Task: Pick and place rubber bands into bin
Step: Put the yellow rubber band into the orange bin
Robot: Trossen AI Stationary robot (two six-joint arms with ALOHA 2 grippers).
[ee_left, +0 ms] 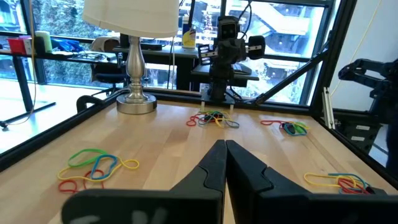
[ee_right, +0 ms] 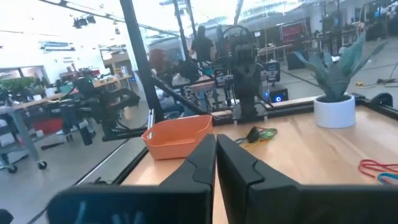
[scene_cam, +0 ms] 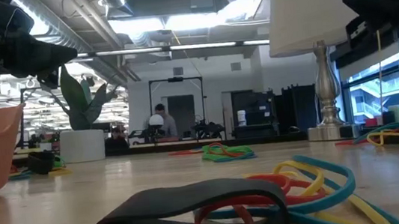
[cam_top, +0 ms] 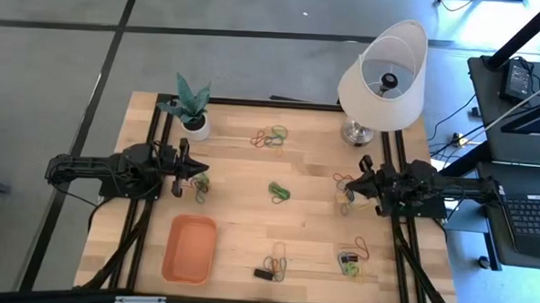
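We see the left gripper at the table's left side, its dark fingers pressed together on nothing. Just beside its tip lies a small clump of thin coloured rubber bands, too small from above for us to count. The shallow orange plastic bin sits near that gripper, toward the table's front edge; in the low view its side is cut off. The right gripper faces it from the right side, its jaws likewise closed and empty, with loops close beside it. Other clusters lie between the two grippers. A small black block rests by the front cluster. The white-shaded lamp hides part of the table's far edge.
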